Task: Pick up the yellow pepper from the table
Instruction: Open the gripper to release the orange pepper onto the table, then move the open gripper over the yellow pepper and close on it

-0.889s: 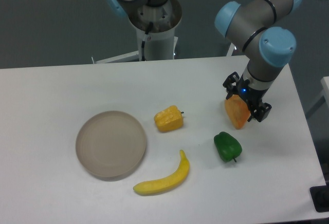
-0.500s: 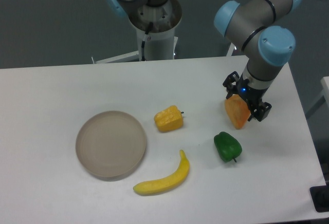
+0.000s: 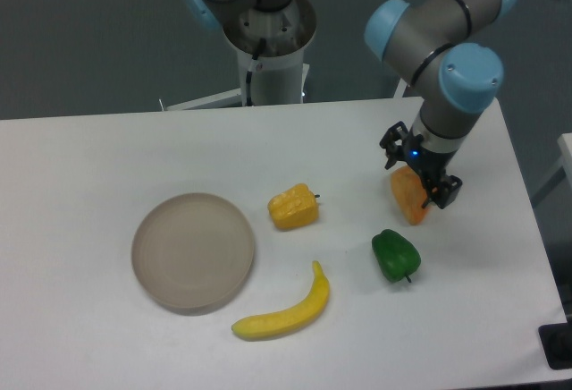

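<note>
The yellow pepper (image 3: 293,207) lies on the white table (image 3: 89,157) near the middle, its short dark stem pointing right, with nothing touching it. My gripper (image 3: 420,172) hovers well to its right, over an orange wedge-shaped piece (image 3: 408,200). The jaws stand apart on either side of the wedge's top, and the wedge seems to rest on the table below them.
A green pepper (image 3: 395,256) sits in front of the orange wedge. A yellow banana (image 3: 284,314) lies in front of the yellow pepper. A round grey-beige plate (image 3: 193,250) is to the left. The arm's base stands behind the table's far edge.
The gripper has shifted slightly up and to the left, while the orange wedge has stayed nearly where it was. The yellow pepper has not moved.
</note>
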Tool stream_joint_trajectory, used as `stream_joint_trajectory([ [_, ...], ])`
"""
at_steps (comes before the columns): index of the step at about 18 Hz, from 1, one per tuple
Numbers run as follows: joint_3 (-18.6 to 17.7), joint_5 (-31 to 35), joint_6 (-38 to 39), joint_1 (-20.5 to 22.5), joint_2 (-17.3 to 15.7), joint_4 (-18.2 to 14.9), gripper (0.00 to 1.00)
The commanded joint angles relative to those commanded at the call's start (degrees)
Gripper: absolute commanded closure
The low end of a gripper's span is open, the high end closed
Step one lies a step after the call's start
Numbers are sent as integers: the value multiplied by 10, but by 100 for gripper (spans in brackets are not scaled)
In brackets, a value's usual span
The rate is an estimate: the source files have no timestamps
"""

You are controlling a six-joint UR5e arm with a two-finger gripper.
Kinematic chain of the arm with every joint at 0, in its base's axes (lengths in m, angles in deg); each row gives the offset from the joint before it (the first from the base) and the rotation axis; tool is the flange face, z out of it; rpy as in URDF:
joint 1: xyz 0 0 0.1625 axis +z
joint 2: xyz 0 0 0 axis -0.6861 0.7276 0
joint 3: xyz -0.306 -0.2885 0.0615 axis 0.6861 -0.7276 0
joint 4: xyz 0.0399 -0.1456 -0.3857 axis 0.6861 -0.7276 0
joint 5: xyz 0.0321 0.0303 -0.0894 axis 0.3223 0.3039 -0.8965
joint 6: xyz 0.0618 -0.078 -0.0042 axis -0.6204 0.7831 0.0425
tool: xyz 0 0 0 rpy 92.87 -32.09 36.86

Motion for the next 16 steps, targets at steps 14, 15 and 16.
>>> stream_joint_trajectory([
  [14, -77, 2, 81, -105, 10, 58, 0],
  [15, -83, 2, 83, -108, 12, 67, 0],
  [16, -92, 2, 84, -108, 13, 78, 0],
])
